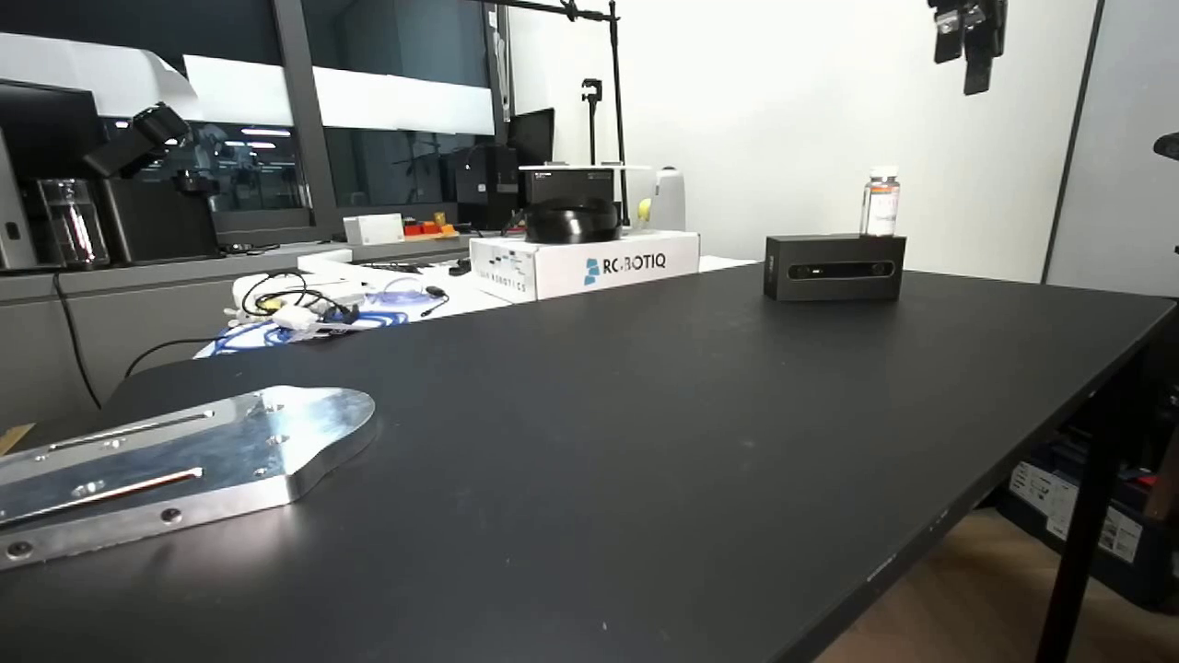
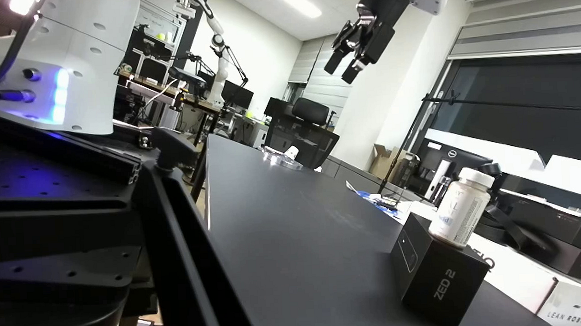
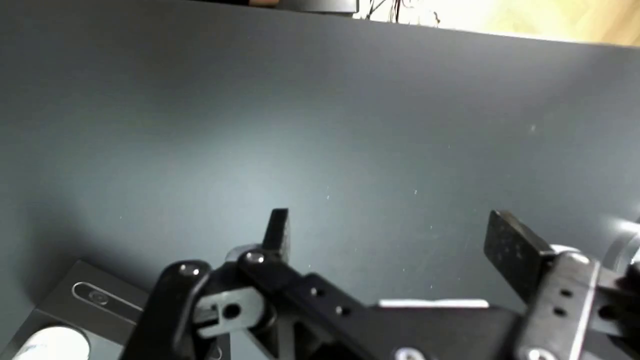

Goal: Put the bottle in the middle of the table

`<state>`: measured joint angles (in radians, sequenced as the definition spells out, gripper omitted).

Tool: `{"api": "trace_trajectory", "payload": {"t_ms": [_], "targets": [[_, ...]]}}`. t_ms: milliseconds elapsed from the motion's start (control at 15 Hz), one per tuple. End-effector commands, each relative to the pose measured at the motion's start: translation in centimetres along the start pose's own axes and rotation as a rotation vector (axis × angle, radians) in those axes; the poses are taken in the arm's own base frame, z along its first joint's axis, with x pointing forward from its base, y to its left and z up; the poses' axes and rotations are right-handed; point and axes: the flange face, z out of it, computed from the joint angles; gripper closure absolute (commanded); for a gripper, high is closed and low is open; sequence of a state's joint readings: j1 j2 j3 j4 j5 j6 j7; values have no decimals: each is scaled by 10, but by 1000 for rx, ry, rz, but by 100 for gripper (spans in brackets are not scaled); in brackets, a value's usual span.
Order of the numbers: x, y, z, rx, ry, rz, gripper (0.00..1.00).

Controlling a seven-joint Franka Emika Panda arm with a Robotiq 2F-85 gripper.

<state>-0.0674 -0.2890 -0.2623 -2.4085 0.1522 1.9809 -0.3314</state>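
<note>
- Silvery metal plate [image 1: 184,460], slotted and drilled, nearest the camera in an exterior view; it lies flat on the black table [image 1: 589,442], cut off at the view's left edge.
- Blue cables [image 1: 391,319], tangled, just past the table's far side.
- White box [image 1: 608,267] printed with the Robotiq name.
- Black box [image 1: 834,271], on the table's far part.
- Bottle [image 1: 881,207], white-capped, upright on top of that black box, near its right end.
- Gripper [image 1: 962,70], raised higher, farther right; the wrist view shows its jaws spread wide.
</note>
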Motion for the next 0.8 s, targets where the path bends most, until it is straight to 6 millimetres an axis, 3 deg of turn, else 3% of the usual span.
{"api": "trace_trajectory", "payload": {"t_ms": [0,333,733], "targets": [[35,12,-19,4,98,171,0],[72,42,-53,-45,234,379,0],[108,97,-109,-146,373,620,0]]}}
